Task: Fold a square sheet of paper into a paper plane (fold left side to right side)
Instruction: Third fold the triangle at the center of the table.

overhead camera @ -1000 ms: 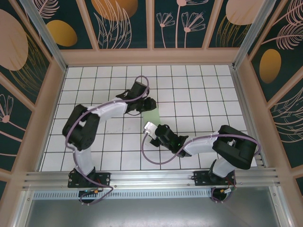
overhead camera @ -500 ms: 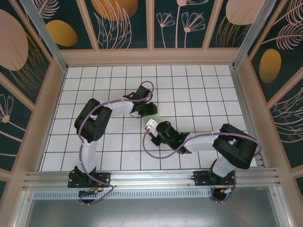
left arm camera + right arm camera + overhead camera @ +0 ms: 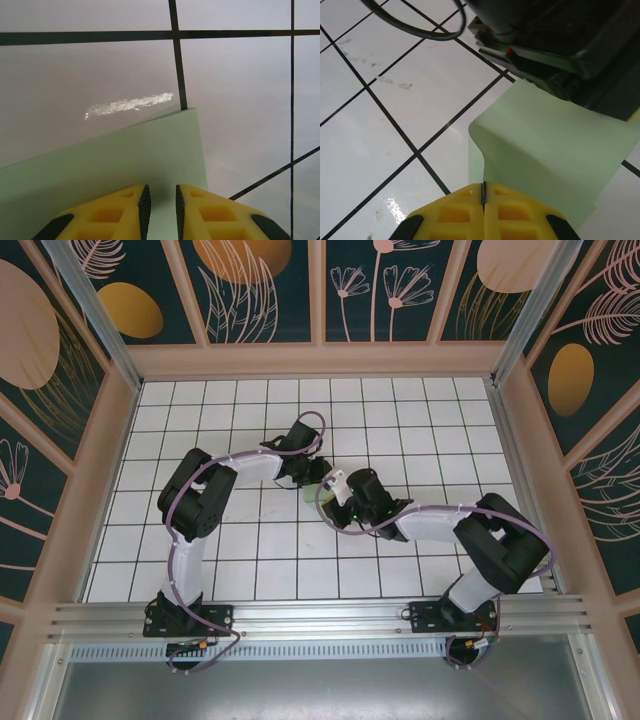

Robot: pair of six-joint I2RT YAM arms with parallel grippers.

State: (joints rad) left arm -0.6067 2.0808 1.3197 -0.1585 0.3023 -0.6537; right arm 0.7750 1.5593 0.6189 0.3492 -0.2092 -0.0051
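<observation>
The floor was flat white tiles with thin black lines [image 3: 420, 430]. Tall dark green walls with orange circles and pale flowers [image 3: 270, 290] stood around it in light wooden frames [image 3: 320, 360].

Pale mint-green, plain and without print: the square sheet of paper [image 3: 555, 150]. Bright yellow with black edges: fingers [image 3: 120, 212] of the left gripper [image 3: 160, 210], same yellow on the right gripper [image 3: 483, 212]. White tiles with thin black grid lines on the table [image 3: 200, 430]. Dark teal wall panels [image 3: 260, 285] with orange ovals and pink line-drawn flowers, framed in light wood. Black and white arms, purple cable [image 3: 315, 425].
</observation>
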